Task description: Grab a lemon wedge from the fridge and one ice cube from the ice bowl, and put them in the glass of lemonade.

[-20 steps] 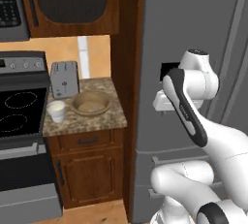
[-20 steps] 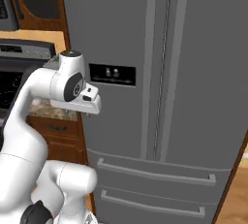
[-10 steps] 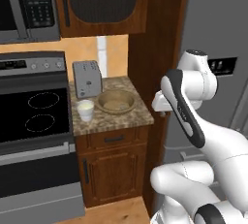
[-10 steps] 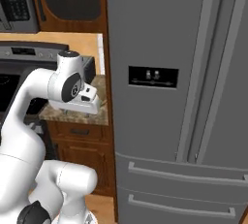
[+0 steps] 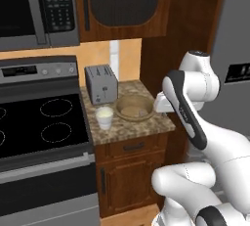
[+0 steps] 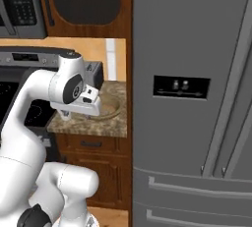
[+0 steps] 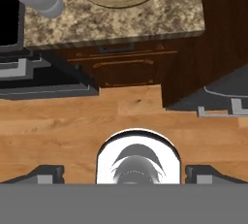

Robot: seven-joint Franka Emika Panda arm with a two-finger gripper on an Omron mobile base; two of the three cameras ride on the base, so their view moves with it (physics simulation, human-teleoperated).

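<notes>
Hand view: pincer (image 7: 124, 173) wide apart, empty, above floor, short of counter.

Bench (image 5: 146, 124): speckled tan-brown granite pattern. Ice bowl (image 5: 134, 107): tan-brown. Glass of lemonade (image 5: 104, 118): whitish, pale yellow contents. Toaster (image 5: 101, 84): grey steel. Fridge (image 6: 192, 98): grey, black dispenser panel. Cabinet (image 5: 132, 171): dark brown wood. Floor (image 7: 72, 126): light wood grain.

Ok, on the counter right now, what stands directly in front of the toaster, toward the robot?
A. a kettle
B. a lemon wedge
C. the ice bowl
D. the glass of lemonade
D. In the left base view the glass of lemonade stands on the granite counter just in front of the toaster; the ice bowl sits to the toaster's right.
</notes>
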